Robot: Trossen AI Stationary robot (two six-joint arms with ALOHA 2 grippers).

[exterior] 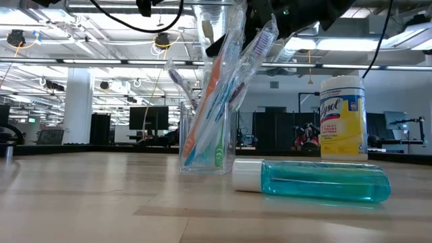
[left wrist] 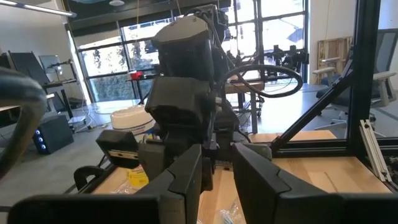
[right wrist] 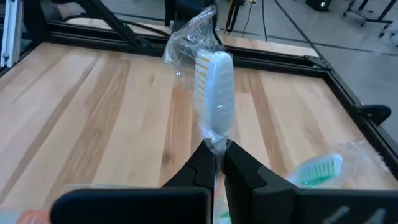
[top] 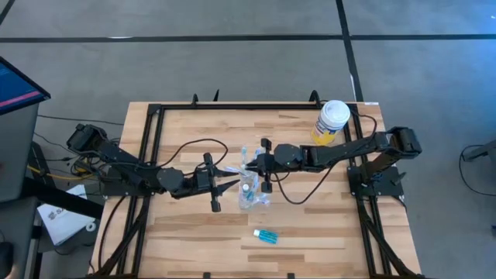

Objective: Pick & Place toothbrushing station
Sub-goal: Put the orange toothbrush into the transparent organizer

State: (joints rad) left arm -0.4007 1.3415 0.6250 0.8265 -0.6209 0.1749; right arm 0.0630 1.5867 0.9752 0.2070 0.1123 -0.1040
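Nearest the low camera lies the blue tube (exterior: 317,181) with its white cap, on its side on the worktop (exterior: 101,209). Behind it stands the clear tumbler (exterior: 206,138) at mid-worktop, holding several wrapped toothbrushes (exterior: 219,101) that lean together. A yellow canister (top: 332,122) stands near the far right corner. The right gripper (right wrist: 214,163) is pinching a white wrapped toothbrush (right wrist: 214,93) above the tumbler. The left gripper (top: 226,184) hovers just beside the tumbler, fingers partly spread, holding nothing.

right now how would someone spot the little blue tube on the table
Start at the wooden table and find the clear tumbler of toothbrushes near its middle. The blue tube lies on its side nearer the front edge, apart from the tumbler. It is the only see-through blue thing with a white cap lying alone.
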